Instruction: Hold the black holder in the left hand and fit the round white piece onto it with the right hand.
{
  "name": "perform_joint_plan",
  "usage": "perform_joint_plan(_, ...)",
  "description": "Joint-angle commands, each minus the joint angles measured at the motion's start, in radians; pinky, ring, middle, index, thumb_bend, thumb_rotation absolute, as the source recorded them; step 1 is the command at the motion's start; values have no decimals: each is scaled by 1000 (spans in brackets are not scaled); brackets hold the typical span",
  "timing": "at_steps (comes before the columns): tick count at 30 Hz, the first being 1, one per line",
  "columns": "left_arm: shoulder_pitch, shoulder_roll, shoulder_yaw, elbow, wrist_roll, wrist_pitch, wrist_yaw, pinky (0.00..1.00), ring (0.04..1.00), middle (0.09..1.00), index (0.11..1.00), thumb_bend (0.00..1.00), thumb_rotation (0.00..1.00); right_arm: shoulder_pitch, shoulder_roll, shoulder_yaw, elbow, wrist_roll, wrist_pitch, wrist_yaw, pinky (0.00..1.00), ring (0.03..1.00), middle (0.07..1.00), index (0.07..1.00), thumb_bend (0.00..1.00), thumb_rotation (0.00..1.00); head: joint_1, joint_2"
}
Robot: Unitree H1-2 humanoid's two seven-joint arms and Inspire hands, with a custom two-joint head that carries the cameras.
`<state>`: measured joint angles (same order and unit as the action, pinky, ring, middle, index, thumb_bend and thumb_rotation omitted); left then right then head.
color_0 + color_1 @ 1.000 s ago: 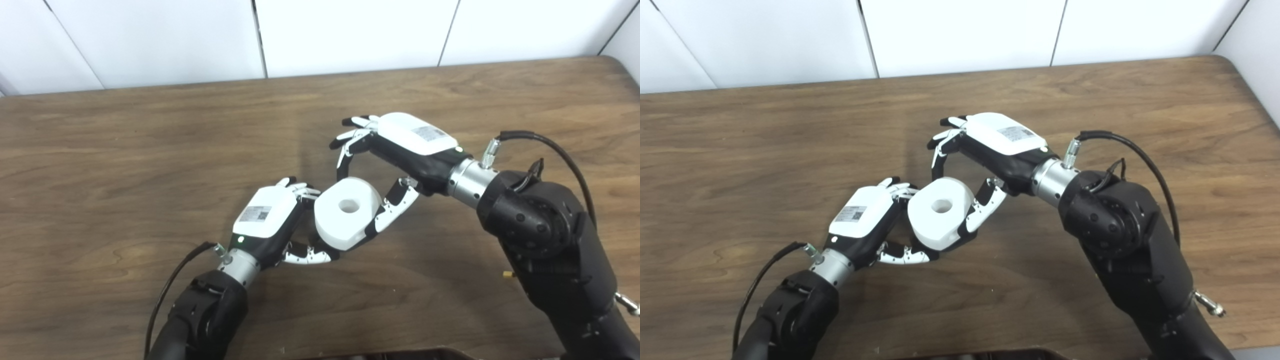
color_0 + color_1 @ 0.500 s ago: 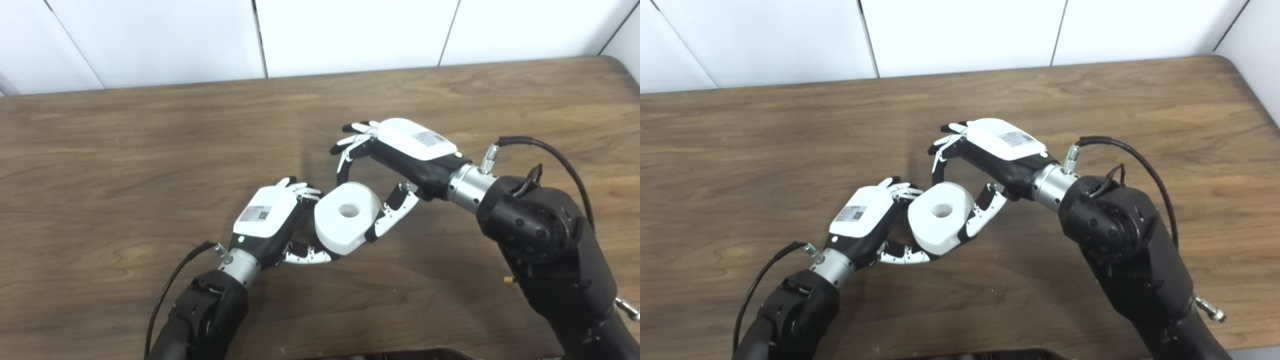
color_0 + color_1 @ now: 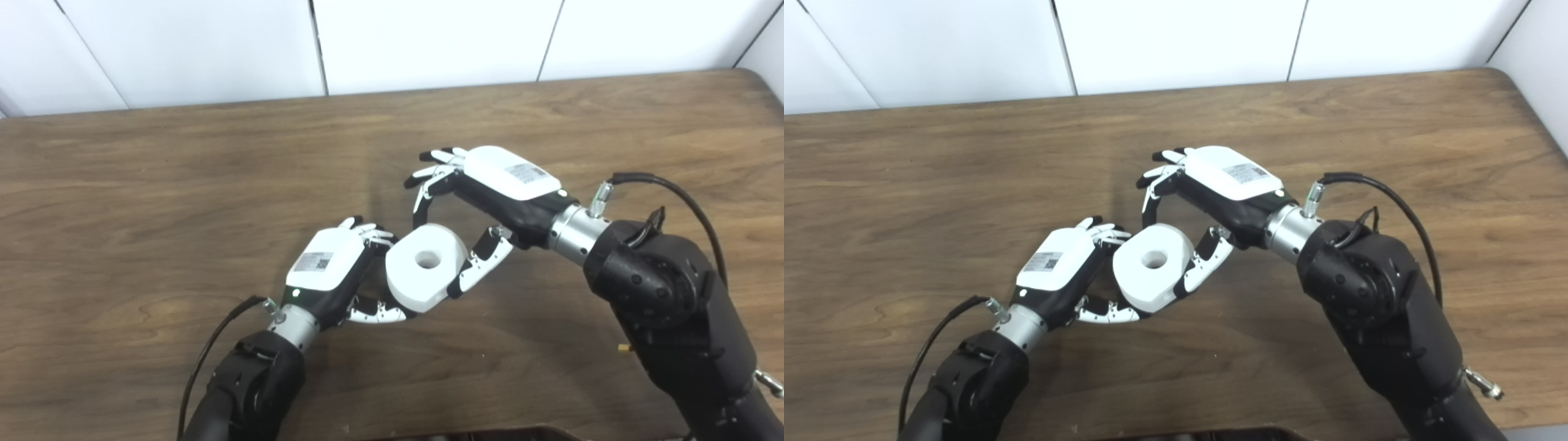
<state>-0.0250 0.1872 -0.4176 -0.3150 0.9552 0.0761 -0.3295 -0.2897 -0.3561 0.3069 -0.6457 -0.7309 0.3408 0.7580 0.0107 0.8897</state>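
1. Nearest the camera, the left hand (image 3: 327, 269) sits low over the wooden table (image 3: 153, 184), back of the hand up, fingers curled around something beneath the round white piece (image 3: 425, 263). The thumb lies along the piece's lower edge, touching it.
2. The black holder is hidden behind the left hand and the white piece, so I can't confirm it directly; whether the left hand grips it or the piece itself, I cannot tell.
3. In the middle is the round white piece, a thick disc with a centre hole facing up, tilted slightly, wedged between both hands.
4. Farther back, the right hand (image 3: 490, 190) arches over the piece: thumb pressed on its right side, fingers (image 3: 422, 202) spread and bent down just behind its far rim, the index fingertip touching it, gripping the piece against the thumb.
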Motion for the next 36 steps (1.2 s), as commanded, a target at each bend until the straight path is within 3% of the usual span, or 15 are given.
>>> perform_joint_plan(1, -18, -2, -8, -3, 24, 6, -8, 968, 873, 795, 487, 519, 60, -11, -7, 0, -1, -8, -31, -18, 1000, 966, 844, 481, 523, 148, 1, 0)
perform_joint_plan(16, -18, -3, -10, -3, 22, 5, -5, 970, 873, 794, 487, 519, 59, -8, 8, 11, -16, -17, -10, -14, 1000, 966, 844, 482, 524, 146, 3, -1)
perform_joint_plan(30, -19, -6, -11, 2, 24, 7, -1, 972, 876, 793, 487, 519, 59, -10, -7, 16, -6, -36, -36, -17, 1000, 957, 842, 494, 522, 161, 0, -5)
perform_joint_plan(31, -20, -5, -11, 3, 24, 7, 0, 971, 876, 793, 487, 519, 59, -12, -8, 17, -6, -36, -36, -14, 1000, 957, 845, 581, 727, 266, 0, -5)
perform_joint_plan(32, -20, -5, -11, 3, 24, 6, 0, 970, 876, 793, 487, 519, 59, -14, -8, 18, -7, -35, -36, -11, 1000, 957, 847, 613, 803, 305, 0, -5)
perform_joint_plan(36, -20, -4, -11, 6, 22, 4, 3, 968, 874, 792, 487, 519, 59, -20, -9, 18, -14, -38, -25, 9, 1000, 955, 860, 690, 958, 384, -3, -9)
